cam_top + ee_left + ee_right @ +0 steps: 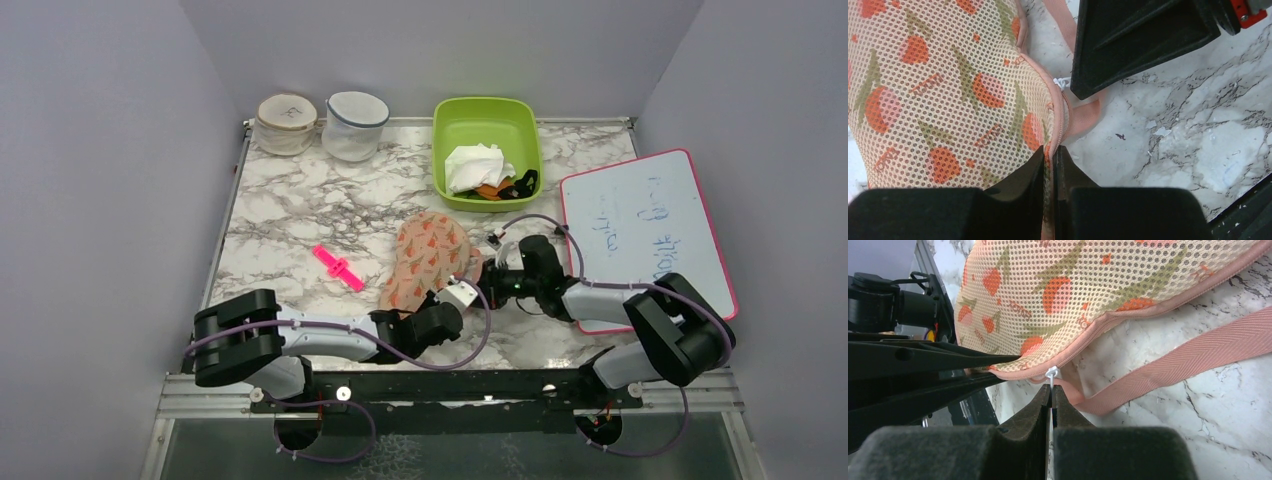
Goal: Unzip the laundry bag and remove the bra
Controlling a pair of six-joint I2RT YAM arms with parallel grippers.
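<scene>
Overhead, the peach laundry bag [425, 262] is lying flat on the marble tabletop [300, 200], near the front and roughly centred between the two arms. The left end effector [452, 300] is reaching in at the bag's near right edge, and the right end effector [497, 280] is meeting it there from the other side. Behind them a green bin [487, 125] is holding a white cloth [477, 165] and a small black-and-orange garment [512, 187]. Two round mesh tubs [320, 124] are standing at the back left, a pink clip [338, 267] is lying left of the bag, and a whiteboard [645, 235] is resting at the right.

Seen from the left wrist, the left end effector is pressing its fingers fully together on the bag's pink zip edging [1064, 112], gripping the mesh rim. One black finger [1133, 45] of the right end effector is pointing down at the white zip pull [1062, 82], and a pink strap [1083, 117] is trailing out beside it.

Seen from the right wrist, the right end effector is squeezing closed on the white zip pull, holding it just below the bag's seam. At the left, the left end effector's fingers [923, 357] are pinching the bag's edge, while the strap is running across the tabletop to the right.
</scene>
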